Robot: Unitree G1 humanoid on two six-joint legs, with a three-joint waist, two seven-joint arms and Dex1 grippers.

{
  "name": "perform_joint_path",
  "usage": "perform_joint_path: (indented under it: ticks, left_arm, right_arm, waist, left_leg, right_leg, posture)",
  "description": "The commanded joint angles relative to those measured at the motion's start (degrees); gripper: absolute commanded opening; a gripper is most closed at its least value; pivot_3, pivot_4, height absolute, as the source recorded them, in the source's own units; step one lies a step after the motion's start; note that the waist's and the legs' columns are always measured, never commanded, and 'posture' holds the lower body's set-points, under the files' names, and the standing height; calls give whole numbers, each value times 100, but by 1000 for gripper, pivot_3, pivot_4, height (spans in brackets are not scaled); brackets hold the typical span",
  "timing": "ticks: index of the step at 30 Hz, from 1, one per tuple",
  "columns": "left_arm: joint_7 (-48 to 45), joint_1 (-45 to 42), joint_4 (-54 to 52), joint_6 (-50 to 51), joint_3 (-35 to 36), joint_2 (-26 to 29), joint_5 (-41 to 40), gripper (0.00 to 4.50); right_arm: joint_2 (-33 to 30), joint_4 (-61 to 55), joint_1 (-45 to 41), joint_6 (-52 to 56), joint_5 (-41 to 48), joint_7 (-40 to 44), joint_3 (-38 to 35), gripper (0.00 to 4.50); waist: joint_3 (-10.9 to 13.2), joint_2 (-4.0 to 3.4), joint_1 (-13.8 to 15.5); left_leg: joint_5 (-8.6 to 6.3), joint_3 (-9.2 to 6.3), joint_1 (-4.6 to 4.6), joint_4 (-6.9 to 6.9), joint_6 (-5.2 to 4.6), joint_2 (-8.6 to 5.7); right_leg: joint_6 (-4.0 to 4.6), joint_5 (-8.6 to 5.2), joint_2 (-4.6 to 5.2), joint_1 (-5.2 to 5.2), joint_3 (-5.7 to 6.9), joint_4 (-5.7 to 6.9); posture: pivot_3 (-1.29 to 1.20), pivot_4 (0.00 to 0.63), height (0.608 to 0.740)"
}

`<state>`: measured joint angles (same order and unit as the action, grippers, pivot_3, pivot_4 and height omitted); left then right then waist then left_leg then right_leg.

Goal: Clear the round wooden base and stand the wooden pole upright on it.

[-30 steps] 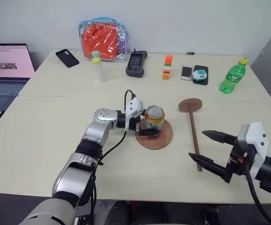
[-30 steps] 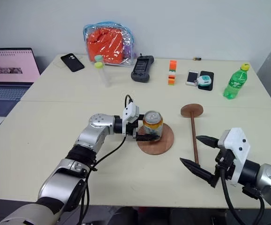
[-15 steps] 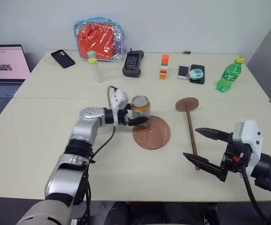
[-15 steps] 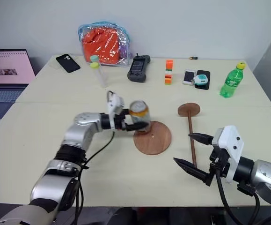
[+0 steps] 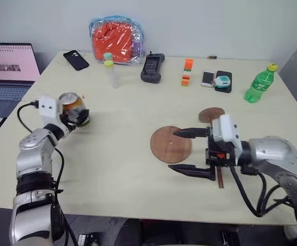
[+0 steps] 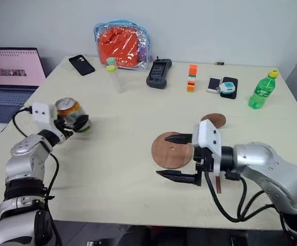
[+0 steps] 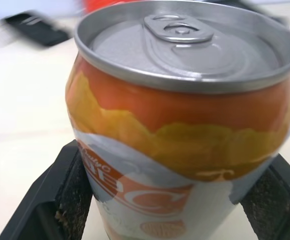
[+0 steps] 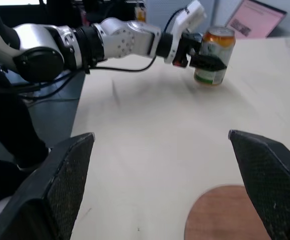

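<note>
Left wrist view shows the left gripper (image 5: 79, 117) pinching an orange drink can (image 7: 180, 125) between its fingers, near the table's (image 5: 107, 169) left edge. The right gripper (image 5: 190, 151), jaws spread wide, hovers beside the bare round wooden base (image 5: 171, 144) mid-table. The wooden pole (image 5: 211, 115) lies flat just right of the base.

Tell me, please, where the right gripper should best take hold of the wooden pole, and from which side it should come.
Probably the thin rod of the wooden pole, coming down from above. It lies flat on the table, its fixed disc at the far end beside the round wooden base, so only its two long sides are free. The open right gripper already hangs near it.
</note>
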<state>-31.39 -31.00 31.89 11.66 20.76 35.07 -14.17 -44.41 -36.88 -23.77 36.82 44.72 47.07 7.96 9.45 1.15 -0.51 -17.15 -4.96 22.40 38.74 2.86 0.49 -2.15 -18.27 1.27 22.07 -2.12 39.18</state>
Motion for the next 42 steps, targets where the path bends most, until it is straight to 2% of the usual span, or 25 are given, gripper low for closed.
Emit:
perform_joint_path:
  ticks: [1,8,10,12,18,25,34,38,42]
  left_arm:
    - [232,-165,-38,-309,291,178,-130,3555]
    - [290,-244,317,-345,249,158,-185,3555]
    - [340,-272,396,-306,241,145,-189,4262]
    - [305,-288,441,-356,214,145,-188,4450]
    - [208,-129,260,-408,134,93,-181,4450]
    - [384,647,-405,-214,258,38,-243,4450]
    - [378,2541,-2148,435,524,193,-380,4450]
    - [-562,3745,-4160,704,176,608,-612,4450]
    - [-1152,4158,-5427,1034,-154,937,-929,4450]
  right_arm:
    - [153,175,-256,-236,-294,351,184,4500]
    - [352,385,-474,-254,-603,526,297,4500]
    - [360,387,-504,-197,-612,525,265,4500]
    - [354,388,-525,-161,-626,530,243,4500]
    - [319,329,-563,-37,-594,500,170,4500]
    - [301,237,-497,47,-605,450,133,4500]
    - [113,50,71,-28,-708,266,-222,4500]
    - [-29,-19,610,148,-746,-176,-932,4500]
    - [-113,-116,1033,334,-662,-512,-1523,4500]
  waist:
    - [-1,1,26]
    - [-1,1,19]
    - [-1,2,5]
    - [-1,2,4]
    - [-1,2,-11]
    - [-2,2,-46]
    - [-3,3,-103]
    - [-7,10,-92]
    - [-7,-2,37]
  left_leg:
    - [0,-2,16,7,1,-1]
    - [2,2,27,17,3,-3]
    - [2,4,25,17,2,-3]
    - [1,3,25,17,2,-2]
    - [1,8,20,17,2,-1]
    - [1,7,18,17,1,0]
    - [-11,-3,16,13,-19,9]
    - [-12,-4,15,12,-20,13]
    - [-12,3,9,9,-18,2]
  right_leg:
    - [-2,3,0,13,2,5]
    - [-3,3,0,29,13,29]
    - [-3,3,0,31,13,34]
    - [-3,3,0,31,14,36]
    - [-3,3,0,30,10,41]
    - [-2,3,1,30,5,45]
    - [-2,3,2,28,-7,47]
    - [-2,2,4,27,-8,48]
    - [-1,2,13,16,-14,41]
  posture:
    - [0,150,740]
    - [0,150,740]
    - [0,150,740]
    - [0,150,740]
    - [0,150,740]
    - [0,150,740]
    - [0,150,740]
    - [0,150,740]
    - [0,150,740]
